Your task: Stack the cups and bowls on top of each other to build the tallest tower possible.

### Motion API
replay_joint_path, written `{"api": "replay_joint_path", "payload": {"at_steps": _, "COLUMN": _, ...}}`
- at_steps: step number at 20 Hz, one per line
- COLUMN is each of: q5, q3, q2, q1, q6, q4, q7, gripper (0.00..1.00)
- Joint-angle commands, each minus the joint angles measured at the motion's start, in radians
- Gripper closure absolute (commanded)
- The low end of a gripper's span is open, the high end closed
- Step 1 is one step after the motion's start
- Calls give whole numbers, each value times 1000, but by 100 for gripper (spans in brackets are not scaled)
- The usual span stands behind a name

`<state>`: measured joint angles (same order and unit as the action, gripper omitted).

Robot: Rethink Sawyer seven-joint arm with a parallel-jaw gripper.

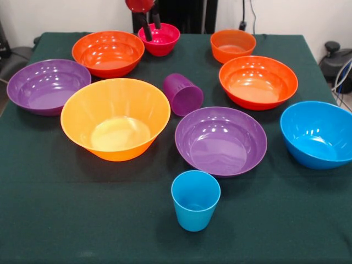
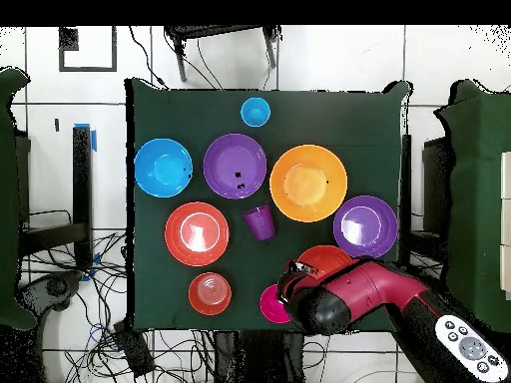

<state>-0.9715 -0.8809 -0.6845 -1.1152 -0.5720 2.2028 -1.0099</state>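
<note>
My gripper (image 1: 152,28) comes down at the table's far side, open, with its black fingers (image 1: 147,32) at the far left rim of the small magenta bowl (image 1: 160,39). In the overhead view the arm hides part of that bowl (image 2: 269,305). Near it are a red-orange bowl (image 1: 108,52) and the small orange bowl (image 1: 232,45). A second red-orange bowl (image 1: 257,81), two purple bowls (image 1: 47,85) (image 1: 221,140), the big orange bowl (image 1: 115,118) and the blue bowl (image 1: 319,133) stand apart. The purple cup (image 1: 182,93) seems to lie on its side mid-table. The light blue cup (image 1: 195,199) stands upright at the front.
All the bowls stand open side up on the dark green cloth (image 1: 66,220), none nested. The red arm (image 2: 369,294) reaches over the table edge by the robot's base. Cables lie on the floor around the table (image 2: 100,329).
</note>
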Motion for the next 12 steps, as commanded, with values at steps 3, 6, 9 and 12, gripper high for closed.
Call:
{"api": "replay_joint_path", "payload": {"at_steps": 3, "q5": -90, "q3": -4, "q2": 90, "q1": -13, "q6": 18, "q4": 20, "q7": 143, "gripper": 0}}
{"api": "replay_joint_path", "payload": {"at_steps": 6, "q5": -97, "q3": -3, "q2": 102, "q1": -18, "q6": 16, "q4": 18, "q7": 146, "gripper": 0}}
{"api": "replay_joint_path", "payload": {"at_steps": 9, "q5": -105, "q3": 1, "q2": 117, "q1": -20, "q6": 10, "q4": 10, "q7": 153, "gripper": 0}}
{"api": "replay_joint_path", "payload": {"at_steps": 12, "q5": -102, "q3": 6, "q2": 139, "q1": -29, "q6": -3, "q4": -2, "q7": 166, "gripper": 0}}
